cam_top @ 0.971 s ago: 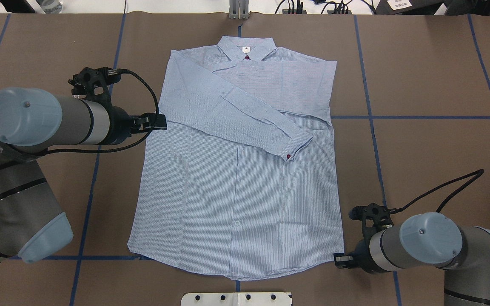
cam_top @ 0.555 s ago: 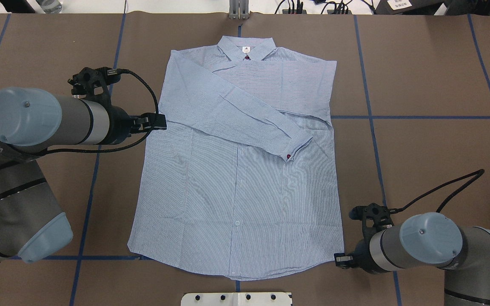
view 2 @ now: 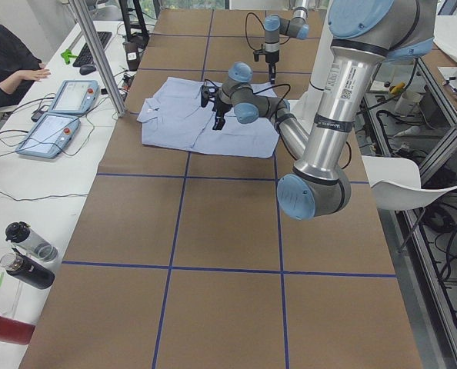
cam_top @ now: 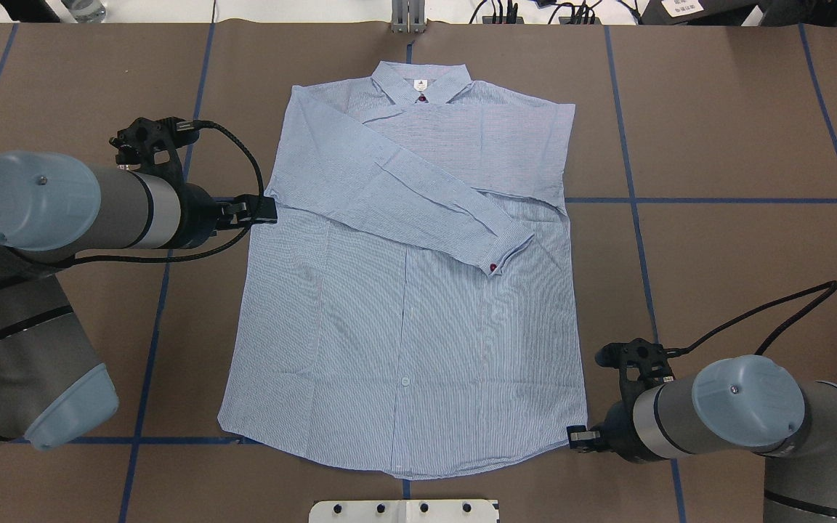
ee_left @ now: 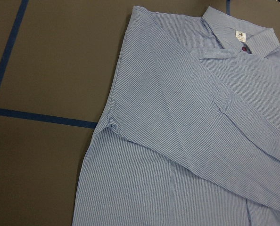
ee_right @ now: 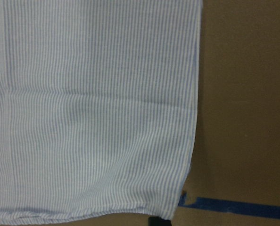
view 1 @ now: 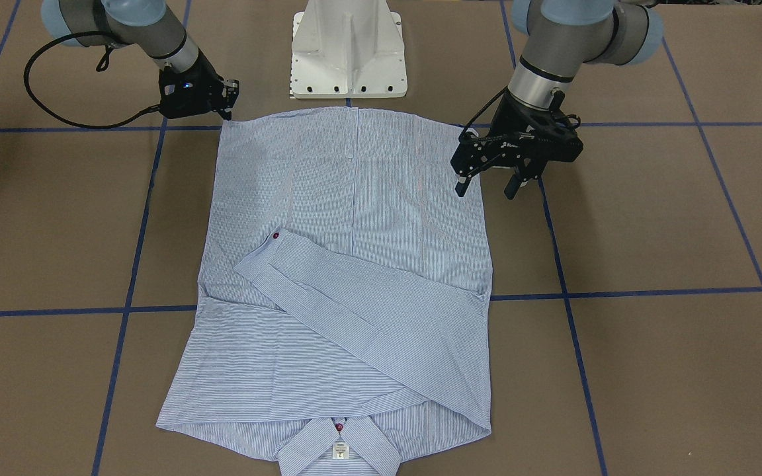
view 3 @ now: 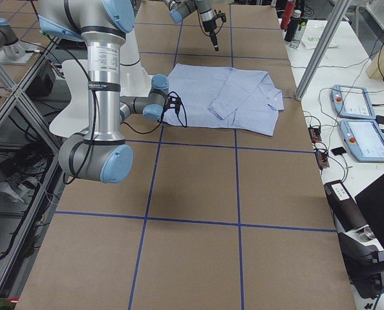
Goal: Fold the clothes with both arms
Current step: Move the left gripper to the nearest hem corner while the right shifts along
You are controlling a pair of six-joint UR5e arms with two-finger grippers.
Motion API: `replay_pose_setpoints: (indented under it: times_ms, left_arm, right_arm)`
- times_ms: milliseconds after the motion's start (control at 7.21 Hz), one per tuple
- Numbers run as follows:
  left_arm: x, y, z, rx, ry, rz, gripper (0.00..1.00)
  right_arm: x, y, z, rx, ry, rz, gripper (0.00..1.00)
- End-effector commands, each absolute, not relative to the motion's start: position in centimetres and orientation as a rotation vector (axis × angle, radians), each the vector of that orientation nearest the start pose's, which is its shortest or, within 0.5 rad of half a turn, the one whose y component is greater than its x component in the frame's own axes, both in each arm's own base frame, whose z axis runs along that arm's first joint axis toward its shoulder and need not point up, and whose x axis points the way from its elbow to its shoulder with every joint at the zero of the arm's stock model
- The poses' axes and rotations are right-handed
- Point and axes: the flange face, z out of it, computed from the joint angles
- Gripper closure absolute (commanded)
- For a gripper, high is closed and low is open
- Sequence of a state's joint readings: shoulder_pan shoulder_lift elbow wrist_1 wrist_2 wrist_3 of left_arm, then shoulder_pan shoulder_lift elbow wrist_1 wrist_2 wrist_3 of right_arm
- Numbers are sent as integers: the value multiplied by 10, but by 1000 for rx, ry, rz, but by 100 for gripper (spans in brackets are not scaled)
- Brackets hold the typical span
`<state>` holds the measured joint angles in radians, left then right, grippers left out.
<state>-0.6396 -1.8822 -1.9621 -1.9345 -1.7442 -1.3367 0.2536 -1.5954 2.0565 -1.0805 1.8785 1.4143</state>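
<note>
The pinstriped shirt lies flat and face up on the brown table, collar at the far side. One sleeve is folded diagonally across the chest, its cuff showing a red button. My left gripper hovers open at the shirt's side edge near the armpit, fingers pointing down and holding nothing. My right gripper sits low at the hem corner. Its jaws are shut, likely with cloth between them. In the overhead view the left gripper and right gripper both sit just outside the shirt's outline.
The white pedestal base stands just behind the hem. Blue tape lines grid the table. A metal post rises beyond the collar. A seated person, two control tablets and bottles are at a side table.
My left gripper has drifted slightly away from the shirt's edge. My right arm has shifted a little, bringing its gripper closer to the hem corner. The shirt has not moved.
</note>
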Motion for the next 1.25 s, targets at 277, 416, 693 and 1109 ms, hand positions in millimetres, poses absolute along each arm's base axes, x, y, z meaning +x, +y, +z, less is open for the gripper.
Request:
replay_pose_setpoints:
  times_ms: [277, 416, 693, 1109]
  left_arm:
    - [366, -373, 332, 182, 976, -283, 2]
    - [376, -342, 346, 109, 963, -297, 1]
    - [418, -285, 353, -36, 954, -335, 2]
    - [451, -244, 357, -96, 934, -347, 19]
  right_arm:
    - [-430, -226, 379, -75, -1004, -48, 100]
    - [-427, -229, 374, -66, -1014, -42, 100]
    - [-422, -235, 370, -56, -1025, -31, 100]
    - [-412, -242, 360, -56, -1047, -22, 100]
